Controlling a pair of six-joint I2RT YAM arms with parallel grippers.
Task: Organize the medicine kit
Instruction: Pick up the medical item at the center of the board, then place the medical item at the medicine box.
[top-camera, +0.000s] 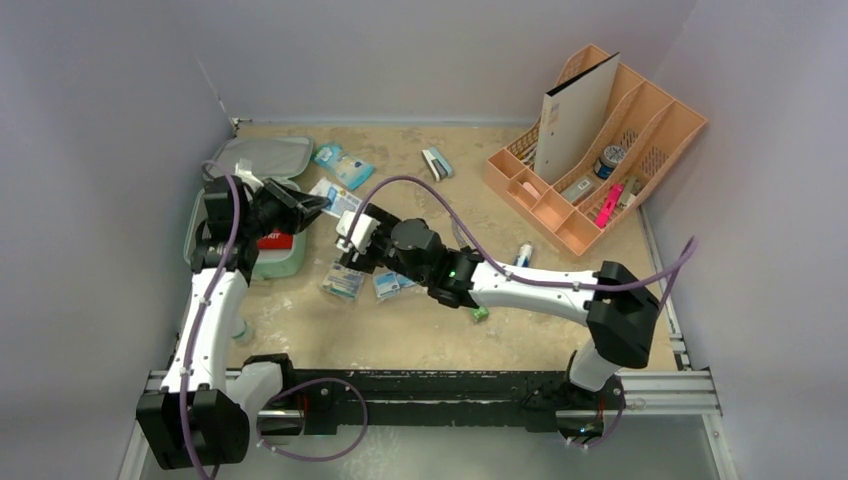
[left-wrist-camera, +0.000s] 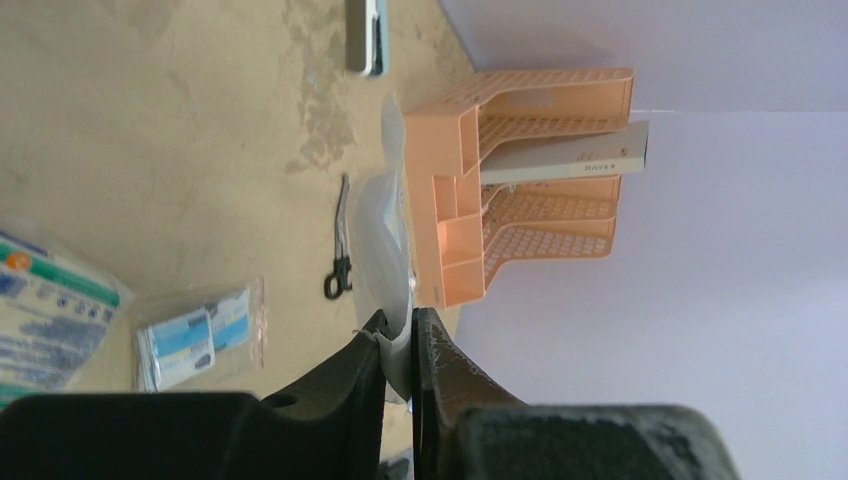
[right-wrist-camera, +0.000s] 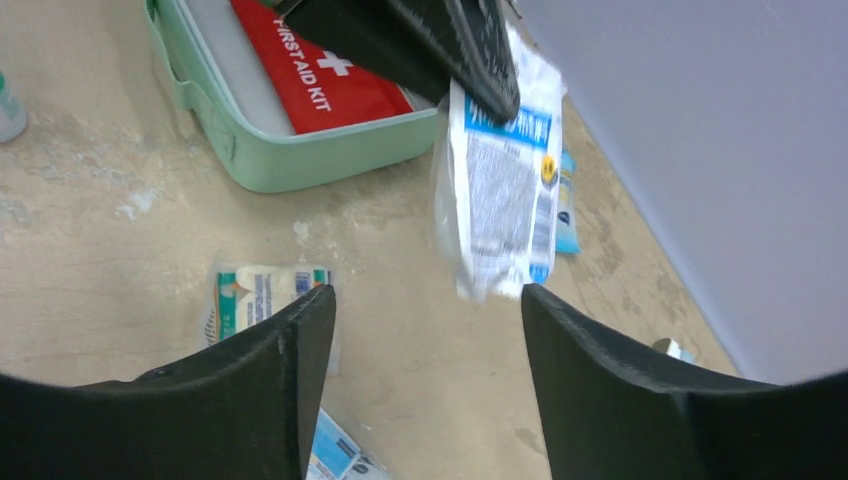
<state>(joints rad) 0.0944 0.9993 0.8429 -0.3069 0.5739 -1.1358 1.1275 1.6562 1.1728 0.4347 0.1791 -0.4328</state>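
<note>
Left gripper (left-wrist-camera: 398, 322) pinching one packet (right-wrist-camera: 498, 200), one medicine kit (right-wrist-camera: 300, 165)

One mint case (top-camera: 282, 266), one organizer (top-camera: 668, 135), four packets (top-camera: 343, 165).

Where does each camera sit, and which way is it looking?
Top external: above and behind the arms, looking down on the table; both arms show, with the left claw and right claw.
Left wrist: on the left wrist, facing across the table toward the orange organizer; its fingers pinch a packet.
Right wrist: on the right wrist, facing down at the open medicine kit; its open fingers frame the view.
Shared: the top and right wrist views both show the kit and the left claw holding the packet.
</note>
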